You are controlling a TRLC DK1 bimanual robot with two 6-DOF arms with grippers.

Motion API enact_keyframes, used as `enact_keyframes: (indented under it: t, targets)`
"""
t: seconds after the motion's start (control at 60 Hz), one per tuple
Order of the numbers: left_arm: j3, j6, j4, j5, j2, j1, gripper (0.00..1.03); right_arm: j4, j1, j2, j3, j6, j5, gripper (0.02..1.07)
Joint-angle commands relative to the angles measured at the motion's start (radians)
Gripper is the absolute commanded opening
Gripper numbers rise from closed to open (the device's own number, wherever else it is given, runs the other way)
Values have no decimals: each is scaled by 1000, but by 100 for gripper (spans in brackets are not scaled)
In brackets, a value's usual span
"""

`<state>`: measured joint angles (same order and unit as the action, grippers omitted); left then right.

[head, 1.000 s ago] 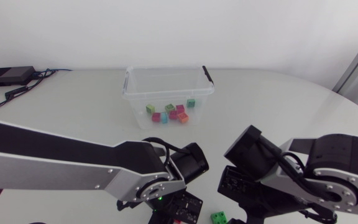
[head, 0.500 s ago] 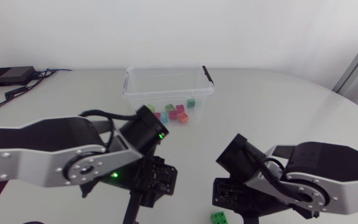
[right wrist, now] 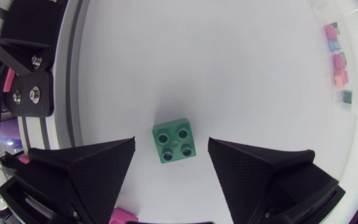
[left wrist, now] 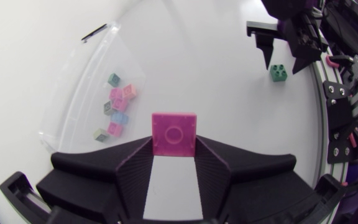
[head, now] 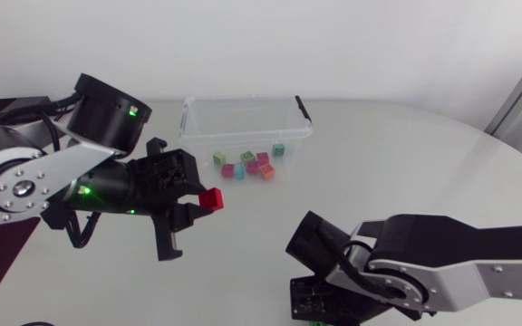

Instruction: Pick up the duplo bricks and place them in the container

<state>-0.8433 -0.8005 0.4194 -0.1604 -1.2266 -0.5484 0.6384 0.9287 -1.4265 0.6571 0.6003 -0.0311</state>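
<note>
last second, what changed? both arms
The left gripper rose from the near edge and swung left, up towards the container, shut on the red brick. The right arm shifted left; the right gripper, open, now straddles the green brick. Unchanged: the container, the loose bricks inside it, and the green brick's spot.

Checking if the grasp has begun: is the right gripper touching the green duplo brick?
Apart. The right wrist view shows the green duplo brick inside the open right gripper, with bare table between it and each finger.
</note>
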Motion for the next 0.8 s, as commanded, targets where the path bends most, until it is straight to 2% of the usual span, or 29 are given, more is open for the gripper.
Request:
enact_keyframes:
  t: [0.0,0.167,0.283,0.483,0.55,0.667,0.7,0.733,0.767,0.783]
  targets:
    - [-51,67,-36,-19,-16,38,4,-19,5,-28,18,23,-12,67]
    - [-154,176,-102,-36,-109,97,4,-34,-2,-43,9,19,-21,42]
    - [-214,245,-146,-37,-177,114,9,-19,-10,-29,3,21,-26,25]
    - [-361,380,-229,-34,-336,148,9,66,-91,80,55,30,-26,22]
    - [-398,417,-266,-8,-379,154,9,75,-119,103,70,32,-27,22]
    - [-456,445,-289,28,-453,163,29,78,-163,133,95,42,-30,22]
    - [-473,448,-295,42,-476,168,38,76,-177,141,102,47,-32,22]
    - [-497,458,-303,55,-510,176,52,76,-195,146,115,50,-35,22]
    - [-513,465,-301,56,-530,182,63,76,-212,150,125,53,-41,22]
    - [-536,472,-301,64,-553,188,78,76,-220,152,131,56,-43,22]
